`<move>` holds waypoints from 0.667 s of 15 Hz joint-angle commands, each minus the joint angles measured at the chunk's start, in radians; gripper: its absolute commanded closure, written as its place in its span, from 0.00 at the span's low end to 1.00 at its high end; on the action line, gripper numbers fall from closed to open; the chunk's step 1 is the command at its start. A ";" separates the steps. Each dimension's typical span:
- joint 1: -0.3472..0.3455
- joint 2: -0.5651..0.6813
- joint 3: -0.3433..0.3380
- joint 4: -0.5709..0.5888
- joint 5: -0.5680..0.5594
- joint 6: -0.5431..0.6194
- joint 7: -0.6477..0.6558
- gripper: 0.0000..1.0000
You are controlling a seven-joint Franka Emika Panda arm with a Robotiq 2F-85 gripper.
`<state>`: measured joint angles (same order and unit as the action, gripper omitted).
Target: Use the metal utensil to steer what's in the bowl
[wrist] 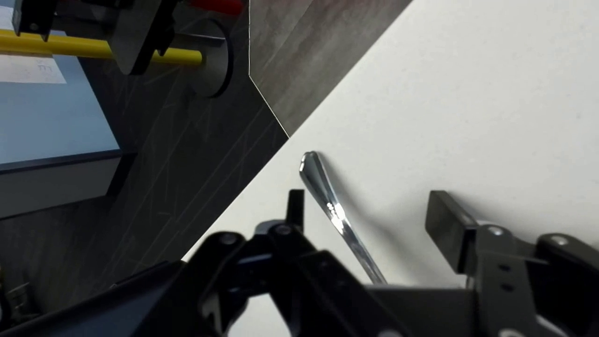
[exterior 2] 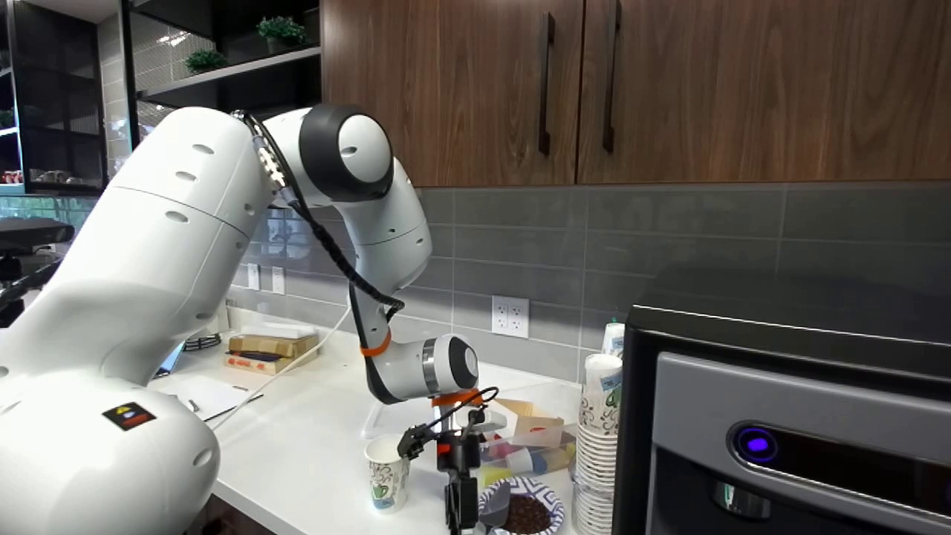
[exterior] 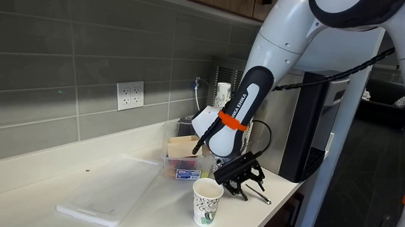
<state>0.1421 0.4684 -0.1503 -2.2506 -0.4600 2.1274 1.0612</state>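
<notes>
The black two-fingered pincer [wrist: 369, 220] is released, its fingers standing apart, with the shiny, slender metal utensil [wrist: 340, 222] ungripped between them; the utensil's far end is hidden. Near the pincer, the round white paper bowl with a blue zigzag pattern [exterior 2: 540, 489] holds dark-brown bits [exterior 2: 526, 514]. The approach looks nearly done; grasping and stirring seem left. Counted: one utensil, one bowl, one free-standing white paper cup with green-and-black print [exterior: 205, 205] on the white surface [exterior 2: 312, 446]; the bits defy counting.
</notes>
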 commanded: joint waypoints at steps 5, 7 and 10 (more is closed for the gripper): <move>-0.035 -0.007 0.014 -0.026 -0.024 0.074 -0.207 0.00; -0.032 -0.007 0.009 -0.030 -0.031 0.078 -0.251 0.00; -0.027 -0.011 0.002 -0.036 -0.056 0.088 -0.306 0.00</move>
<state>0.1182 0.4683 -0.1504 -2.2635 -0.4848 2.1769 0.8072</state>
